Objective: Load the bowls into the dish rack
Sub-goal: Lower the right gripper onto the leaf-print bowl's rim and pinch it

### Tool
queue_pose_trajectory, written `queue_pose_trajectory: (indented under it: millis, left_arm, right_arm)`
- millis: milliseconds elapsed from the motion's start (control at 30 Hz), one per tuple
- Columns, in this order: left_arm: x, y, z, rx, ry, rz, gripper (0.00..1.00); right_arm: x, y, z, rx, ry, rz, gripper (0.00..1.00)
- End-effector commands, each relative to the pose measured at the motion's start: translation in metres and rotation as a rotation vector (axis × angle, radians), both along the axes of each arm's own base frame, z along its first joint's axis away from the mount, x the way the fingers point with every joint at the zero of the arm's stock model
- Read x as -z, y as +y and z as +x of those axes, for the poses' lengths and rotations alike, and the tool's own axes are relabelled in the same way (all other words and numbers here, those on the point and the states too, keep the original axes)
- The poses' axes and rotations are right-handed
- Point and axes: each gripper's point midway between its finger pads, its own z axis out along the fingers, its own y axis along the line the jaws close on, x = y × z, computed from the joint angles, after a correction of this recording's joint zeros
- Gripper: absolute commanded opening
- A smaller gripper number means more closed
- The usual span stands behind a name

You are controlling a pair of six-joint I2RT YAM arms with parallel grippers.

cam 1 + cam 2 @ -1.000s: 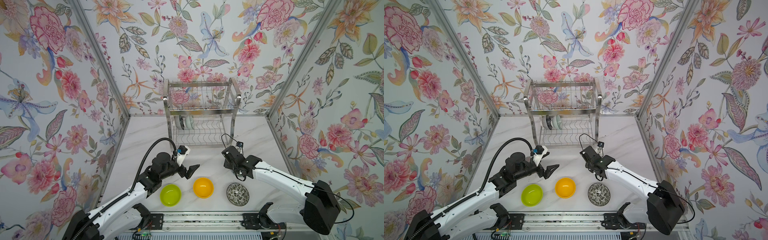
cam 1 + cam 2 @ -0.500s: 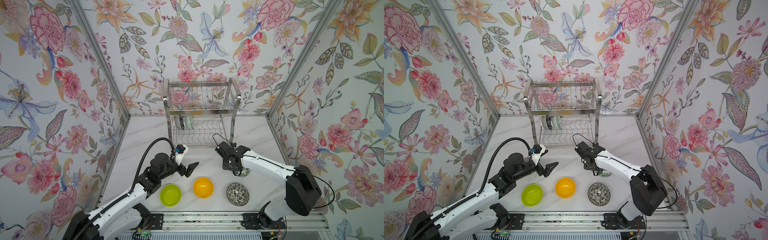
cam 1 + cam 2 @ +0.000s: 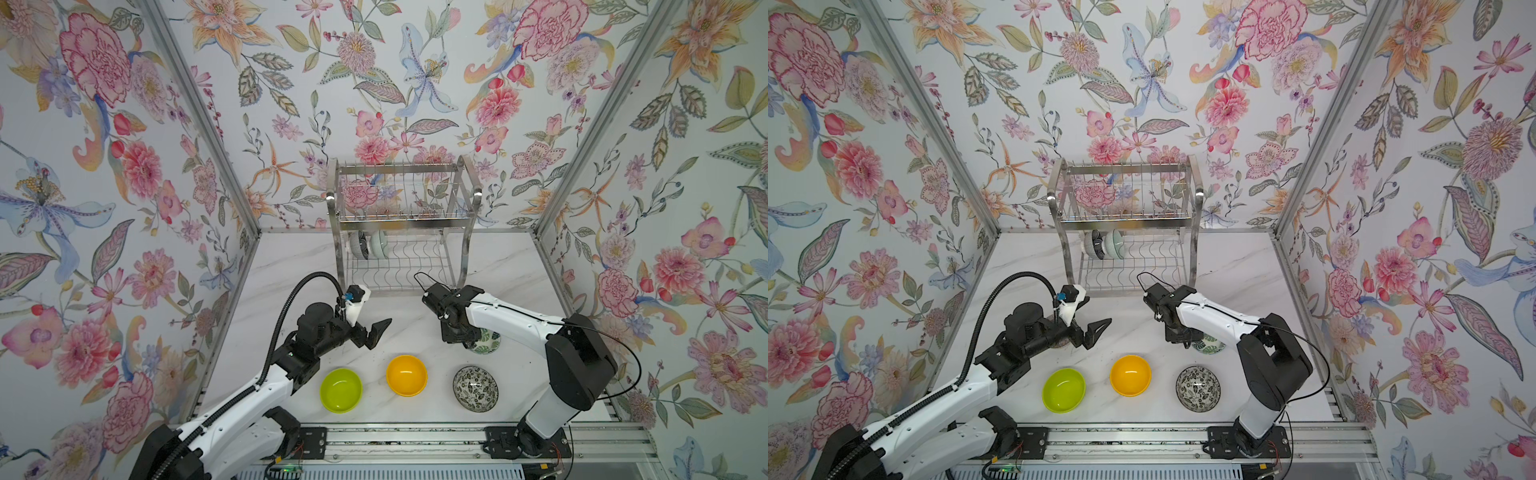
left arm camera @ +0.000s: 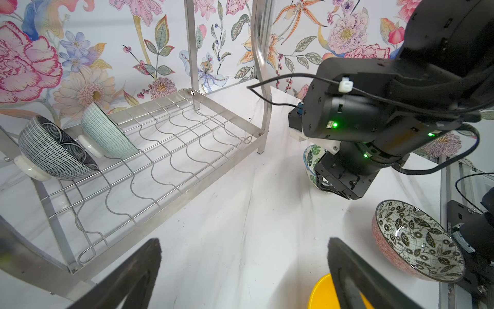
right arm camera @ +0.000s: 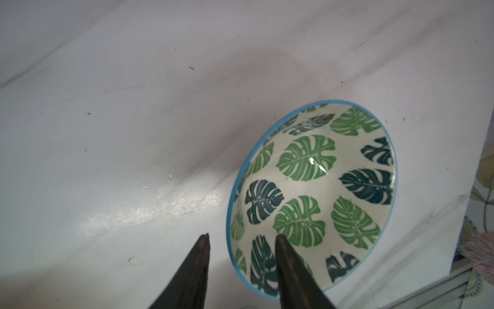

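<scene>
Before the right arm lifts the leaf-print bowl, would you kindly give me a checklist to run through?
1. The right gripper straddles the rim of the leaf-print bowl, one of its fingers inside: ok.
2. Fingers closed on the rim: not ok, a gap shows beside the outer one.
3. Free slots on the lower tier of the dish rack, beside the pale mint bowl: ok.
4. The left gripper open, empty and apart from the right arm: ok.
5. Bowl sitting flat on the table: cannot tell, the arm hides its foot.
</scene>
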Motion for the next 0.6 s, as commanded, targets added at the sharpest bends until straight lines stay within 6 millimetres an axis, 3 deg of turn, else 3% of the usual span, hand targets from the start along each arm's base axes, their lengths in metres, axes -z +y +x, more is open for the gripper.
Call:
queue_pose_trajectory:
  millis: [0, 567]
  left_arm:
    - [0.002, 0.004, 0.004, -0.019, 0.009, 0.014, 0.99]
    - [0.008, 0.012, 0.011, -0.068, 0.006, 0.051, 0.99]
  right_arm:
    - [0.002, -0.002, -0.001, -0.044, 0.037, -0.057, 0.39]
    - [0.013, -0.012, 0.001, -0.101, 0.073, -0.193, 0.28]
